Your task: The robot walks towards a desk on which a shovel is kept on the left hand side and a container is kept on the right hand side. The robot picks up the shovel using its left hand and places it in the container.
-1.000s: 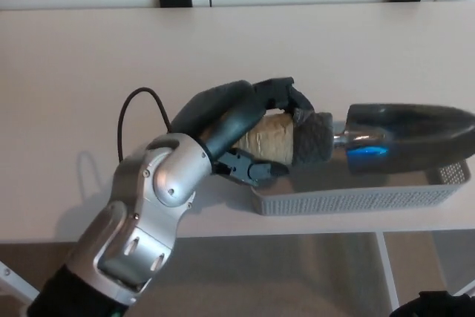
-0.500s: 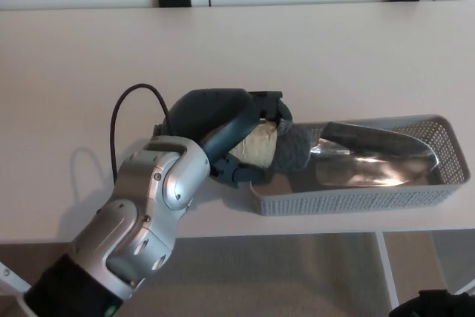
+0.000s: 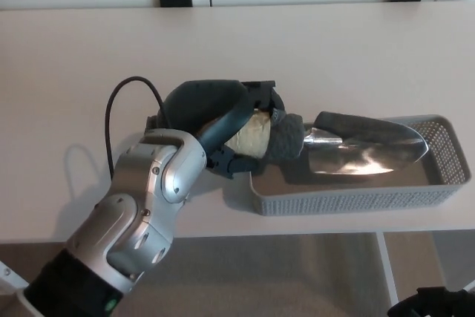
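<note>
Left hand (image 3: 223, 128): closed round the pale handle of the shovel (image 3: 349, 146), just left of the basket (image 3: 356, 200).
Shovel: metal blade lies inside the basket, pointing toward its right end; the handle overhangs the left rim.
Reason for the hold: the grip round the handle lets the blade reach well into the basket while the hand stays outside it.
Basket: grey, meshed, at the near edge of the desk (image 3: 74, 64).
Hidden: whether the blade rests on the basket floor cannot be told; the fingers cover much of the handle.
Right hand: partly shown at the bottom right corner.
</note>
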{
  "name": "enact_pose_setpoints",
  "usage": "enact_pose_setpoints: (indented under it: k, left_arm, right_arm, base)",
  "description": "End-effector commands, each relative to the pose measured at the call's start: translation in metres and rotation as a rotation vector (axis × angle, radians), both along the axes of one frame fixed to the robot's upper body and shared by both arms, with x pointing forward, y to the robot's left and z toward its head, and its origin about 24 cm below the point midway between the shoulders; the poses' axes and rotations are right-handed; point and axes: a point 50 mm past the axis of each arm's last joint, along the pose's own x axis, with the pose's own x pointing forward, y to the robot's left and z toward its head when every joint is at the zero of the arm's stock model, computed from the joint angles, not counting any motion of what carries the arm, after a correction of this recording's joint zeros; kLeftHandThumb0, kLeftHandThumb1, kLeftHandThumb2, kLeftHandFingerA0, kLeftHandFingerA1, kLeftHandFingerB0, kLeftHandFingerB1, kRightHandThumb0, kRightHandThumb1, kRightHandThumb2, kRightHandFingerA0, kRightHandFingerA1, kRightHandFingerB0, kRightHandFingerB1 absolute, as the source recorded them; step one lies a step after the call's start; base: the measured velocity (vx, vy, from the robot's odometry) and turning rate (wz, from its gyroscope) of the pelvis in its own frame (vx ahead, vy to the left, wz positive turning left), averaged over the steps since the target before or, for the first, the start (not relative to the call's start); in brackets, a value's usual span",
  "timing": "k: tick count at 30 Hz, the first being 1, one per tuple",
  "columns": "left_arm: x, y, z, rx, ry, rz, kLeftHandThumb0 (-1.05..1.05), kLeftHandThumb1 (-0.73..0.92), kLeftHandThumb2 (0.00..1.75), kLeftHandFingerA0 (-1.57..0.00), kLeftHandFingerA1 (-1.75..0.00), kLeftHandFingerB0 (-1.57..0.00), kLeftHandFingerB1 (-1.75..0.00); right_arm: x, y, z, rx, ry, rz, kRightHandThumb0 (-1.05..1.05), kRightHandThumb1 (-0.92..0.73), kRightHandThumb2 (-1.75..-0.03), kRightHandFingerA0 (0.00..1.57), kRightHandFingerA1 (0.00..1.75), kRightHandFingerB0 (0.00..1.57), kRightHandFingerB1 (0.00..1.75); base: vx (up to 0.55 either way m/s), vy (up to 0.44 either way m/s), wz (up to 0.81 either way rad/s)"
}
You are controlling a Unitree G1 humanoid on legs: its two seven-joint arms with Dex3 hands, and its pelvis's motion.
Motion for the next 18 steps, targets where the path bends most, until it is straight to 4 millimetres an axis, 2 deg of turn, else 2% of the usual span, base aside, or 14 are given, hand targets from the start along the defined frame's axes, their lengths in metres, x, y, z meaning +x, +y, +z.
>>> enact_pose_setpoints:
  k: [1, 2, 3, 4, 8, 10, 12, 13, 14, 16, 17, 18]
  left_arm:
    - [-0.002, -0.012, 0.013, 0.032, 0.102, -0.147, -0.36, 0.37, 0.94, 0.00, -0.48, 0.00, -0.49]
    - [-0.005, -0.017, 0.013, 0.075, 0.114, -0.179, -0.89, 0.57, 0.90, 0.00, 0.00, 0.00, -0.09]
    - [-0.005, -0.017, 0.013, 0.075, 0.115, -0.179, -0.89, 0.57, 0.90, 0.00, 0.00, 0.00, -0.09]
    - [-0.008, -0.022, 0.016, 0.075, 0.119, -0.199, -0.97, 0.61, 0.97, 0.00, 0.00, 0.00, -0.13]
    - [-0.018, -0.039, 0.019, 0.078, 0.100, -0.244, -0.97, 0.64, 1.00, 0.00, 0.00, 0.00, -0.10]
    - [-0.021, -0.043, 0.019, 0.078, 0.098, -0.256, -0.89, 0.60, 1.01, 0.00, -0.08, 0.00, -0.16]
    - [-0.023, -0.048, 0.021, 0.074, 0.097, -0.262, -0.93, 0.62, 1.01, 0.00, -0.03, 0.00, -0.14]
    - [-0.024, -0.050, 0.021, 0.072, 0.092, -0.265, -0.91, 0.61, 1.01, 0.00, -0.06, 0.00, -0.15]
    - [-0.025, -0.052, 0.020, 0.062, 0.082, -0.267, -0.88, 0.58, 0.99, 0.00, -0.08, -0.01, -0.19]
    - [-0.028, -0.055, 0.018, 0.046, 0.069, -0.272, -0.86, 0.58, 1.00, 0.00, -0.10, 0.00, -0.20]
    - [-0.029, -0.055, 0.019, 0.048, 0.063, -0.273, -0.87, 0.59, 1.00, 0.00, -0.08, 0.00, -0.19]
    - [-0.029, -0.054, 0.020, 0.046, 0.060, -0.275, -0.89, 0.61, 1.00, 0.00, -0.07, 0.00, -0.17]
  right_arm:
    - [0.001, -0.004, 0.002, -0.039, 0.020, 0.014, -0.53, -0.40, -0.77, 0.92, 0.64, 0.68, 0.58]
    - [0.000, -0.004, 0.003, -0.042, 0.019, 0.024, -0.54, -0.41, -0.77, 0.92, 0.63, 0.67, 0.58]
    - [0.000, -0.004, 0.003, -0.042, 0.019, 0.023, -0.54, -0.41, -0.77, 0.92, 0.63, 0.67, 0.58]
    - [0.002, -0.004, 0.004, -0.044, 0.014, 0.026, -0.45, -0.47, -0.55, 0.96, 0.49, 0.73, 0.46]
    - [0.003, -0.004, 0.006, -0.063, 0.005, 0.043, -0.46, -0.47, -0.55, 0.99, 0.50, 0.73, 0.45]
    - [0.003, -0.004, 0.006, -0.064, 0.010, 0.047, -0.46, -0.48, -0.55, 0.97, 0.49, 0.72, 0.45]
    - [0.004, -0.003, 0.006, -0.066, 0.010, 0.049, -0.46, -0.48, -0.55, 0.97, 0.50, 0.73, 0.45]
    - [0.005, -0.003, 0.007, -0.063, 0.009, 0.050, -0.45, -0.48, -0.55, 0.96, 0.49, 0.73, 0.45]
    - [0.005, -0.003, 0.007, -0.062, 0.012, 0.048, -0.51, -0.40, -0.79, 0.91, 0.65, 0.67, 0.59]
    - [0.006, -0.003, 0.007, -0.066, 0.015, 0.052, -0.52, -0.41, -0.78, 0.91, 0.65, 0.67, 0.59]
    - [0.006, -0.003, 0.008, -0.067, 0.014, 0.057, -0.45, -0.48, -0.55, 0.96, 0.49, 0.72, 0.45]
    - [0.007, -0.003, 0.008, -0.068, 0.013, 0.059, -0.46, -0.48, -0.55, 0.96, 0.49, 0.72, 0.44]
  base:
    - [0.00, 0.000, 0.00]
    - [0.00, 0.000, 0.00]
    - [0.00, 0.000, 0.00]
    - [0.00, 0.000, 0.00]
    - [0.00, 0.000, 0.00]
    - [0.00, 0.000, 0.00]
    - [0.00, 0.000, 0.00]
    - [0.00, 0.000, 0.00]
    - [0.00, 0.000, 0.00]
    - [0.00, 0.000, 0.00]
    - [0.00, 0.000, 0.00]
    - [0.00, 0.000, 0.00]
